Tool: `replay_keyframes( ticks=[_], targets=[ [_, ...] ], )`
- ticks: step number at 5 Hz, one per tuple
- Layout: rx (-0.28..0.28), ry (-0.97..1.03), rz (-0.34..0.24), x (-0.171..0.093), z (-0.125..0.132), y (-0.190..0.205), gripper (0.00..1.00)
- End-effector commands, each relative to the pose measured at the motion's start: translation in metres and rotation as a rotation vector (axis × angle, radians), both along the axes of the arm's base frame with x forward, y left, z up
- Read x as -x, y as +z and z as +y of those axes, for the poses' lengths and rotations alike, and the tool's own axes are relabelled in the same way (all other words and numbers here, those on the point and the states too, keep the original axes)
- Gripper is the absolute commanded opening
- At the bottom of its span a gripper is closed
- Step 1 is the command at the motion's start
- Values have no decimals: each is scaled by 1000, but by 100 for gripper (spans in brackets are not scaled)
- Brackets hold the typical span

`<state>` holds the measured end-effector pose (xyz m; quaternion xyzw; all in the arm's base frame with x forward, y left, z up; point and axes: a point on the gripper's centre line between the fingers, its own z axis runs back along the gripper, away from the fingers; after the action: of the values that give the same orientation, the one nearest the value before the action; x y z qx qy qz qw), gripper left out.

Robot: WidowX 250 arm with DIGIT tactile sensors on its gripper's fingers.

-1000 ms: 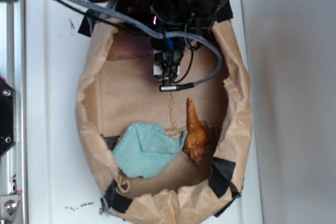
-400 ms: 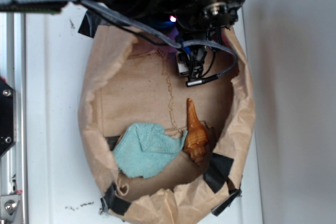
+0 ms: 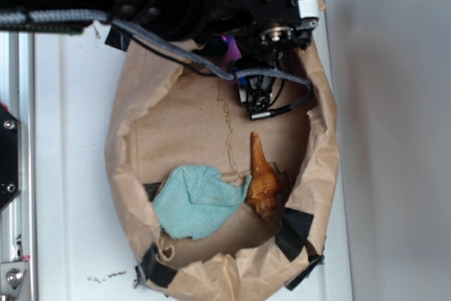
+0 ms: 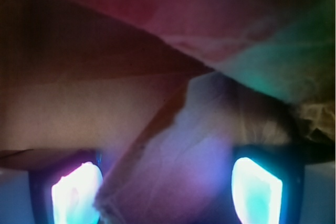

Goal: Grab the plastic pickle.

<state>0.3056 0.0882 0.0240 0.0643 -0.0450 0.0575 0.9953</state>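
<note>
Jaws are seen held apart in the wrist view, two glowing pads (image 4: 76, 192) with only crinkled brown paper between them. A big, wrinkly brown paper bag (image 3: 137, 121) is laid open on the white worktop (image 3: 67, 139), with black tape at its edges. Inside it, a soft teal cloth (image 3: 194, 202) is found beside a pointed, shiny orange shell (image 3: 262, 181), the two touching. The plastic pickle cannot be seen in either view.

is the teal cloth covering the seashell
No, in the exterior view the teal cloth lies beside the orange-brown seashell, whose whole spiral body shows uncovered.
</note>
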Motion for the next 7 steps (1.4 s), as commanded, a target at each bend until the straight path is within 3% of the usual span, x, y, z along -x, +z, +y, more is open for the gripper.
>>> replay_keyframes(
  ticks=[1,2,3,4,7],
  targets=[
    [117,-77,36,13,-4,50,100],
    [185,-122,83,31,-3,71,100],
    [192,-154,86,45,3,73,100],
    [158,-160,67,51,4,61,100],
    [58,-129,-9,34,-2,19,100]
  ],
)
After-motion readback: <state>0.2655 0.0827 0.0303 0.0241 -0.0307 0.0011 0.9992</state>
